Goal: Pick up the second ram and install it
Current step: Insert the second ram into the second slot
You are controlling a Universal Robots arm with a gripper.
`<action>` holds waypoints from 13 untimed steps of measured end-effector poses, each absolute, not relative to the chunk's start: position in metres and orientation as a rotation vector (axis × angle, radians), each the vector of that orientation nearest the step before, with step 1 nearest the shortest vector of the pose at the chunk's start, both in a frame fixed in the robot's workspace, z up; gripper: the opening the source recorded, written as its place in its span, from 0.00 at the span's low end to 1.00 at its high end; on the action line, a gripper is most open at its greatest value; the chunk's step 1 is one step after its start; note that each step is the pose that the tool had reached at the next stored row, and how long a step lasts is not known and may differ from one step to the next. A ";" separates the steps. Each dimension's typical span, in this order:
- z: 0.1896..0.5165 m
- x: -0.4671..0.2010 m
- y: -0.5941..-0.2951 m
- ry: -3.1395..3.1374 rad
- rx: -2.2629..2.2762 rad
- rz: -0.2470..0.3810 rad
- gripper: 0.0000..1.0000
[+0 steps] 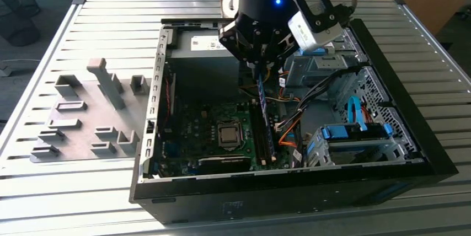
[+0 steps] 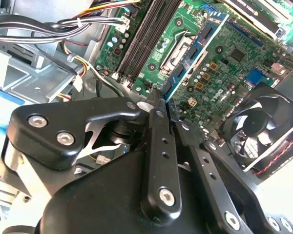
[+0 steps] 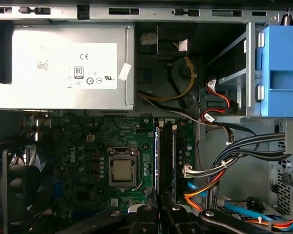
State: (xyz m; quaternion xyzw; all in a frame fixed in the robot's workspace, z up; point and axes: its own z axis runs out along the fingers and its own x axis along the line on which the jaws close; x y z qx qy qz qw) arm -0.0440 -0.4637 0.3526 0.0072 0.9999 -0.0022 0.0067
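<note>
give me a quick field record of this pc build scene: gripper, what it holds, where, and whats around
gripper: shut on the second ram, over the open case
second ram: bluish-green stick held edge-on above the motherboard
motherboard: green, lying flat in the case
slot rails: long, black, beside the processor
processor: square, silver, in its socket
power supply: grey box at the case wall
fan: black, at the board's edge
case: black, on a slatted table

A workshop or lab: an open computer case [image 1: 412, 153] on a slatted metal table [image 1: 88, 192].
</note>
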 end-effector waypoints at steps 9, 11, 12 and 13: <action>0.352 -0.044 -0.464 3.128 0.023 -0.007 0.14; 0.352 -0.044 -0.464 3.128 0.023 -0.007 0.14; 0.352 -0.044 -0.464 3.128 0.023 -0.007 0.14; 0.352 -0.044 -0.464 3.128 0.023 -0.007 0.14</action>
